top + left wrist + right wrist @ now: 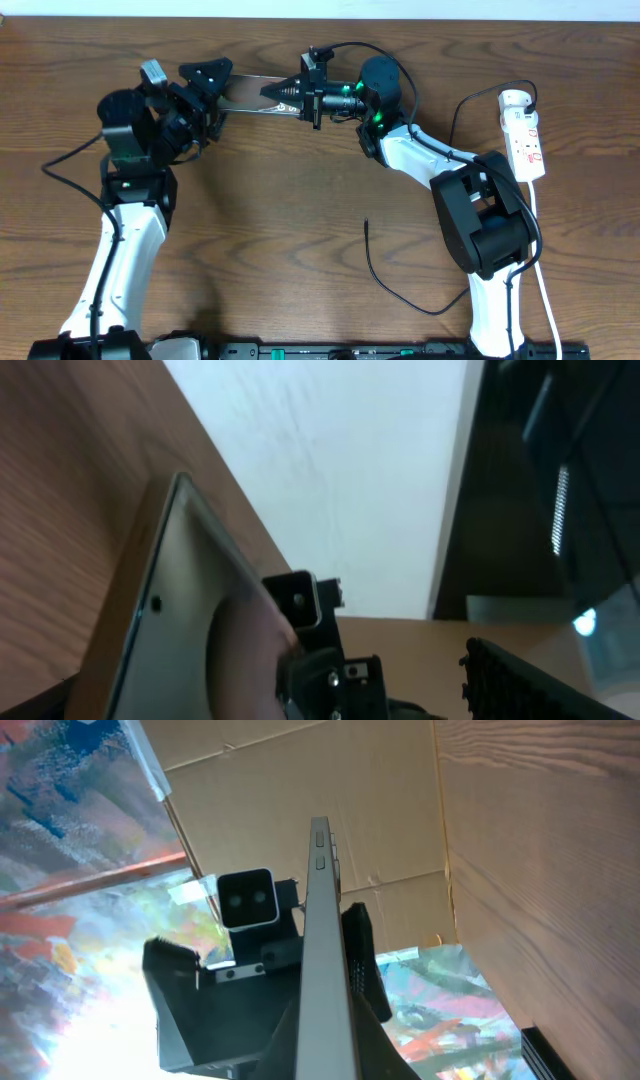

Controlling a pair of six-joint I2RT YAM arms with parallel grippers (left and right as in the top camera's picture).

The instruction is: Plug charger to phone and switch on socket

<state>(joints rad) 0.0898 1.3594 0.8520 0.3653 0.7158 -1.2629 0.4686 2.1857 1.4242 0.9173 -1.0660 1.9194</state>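
Looking down from overhead, I see the phone [248, 88] lifted off the table [290, 190], a thin rigid slab turned nearly flat between my two grippers near the far side. In the right wrist view it is a slim grey metallic edge [320, 970] with small side buttons. The left wrist view shows a smooth, flat, silvery face [170, 620].

My right gripper [287, 92] is clamped on the phone across its thickness, with the arm bent at the elbow and reaching left. My left gripper [215, 78] faces it with its fingers spread wide. One ribbed black pad [520, 682] stands apart from the slab, and I cannot tell whether the other touches it.

The charger [385, 285], a thin black cable, lies loose on the wood grain in a curve. The socket [523, 135], a glossy white strip with red marks, rests at the right edge.
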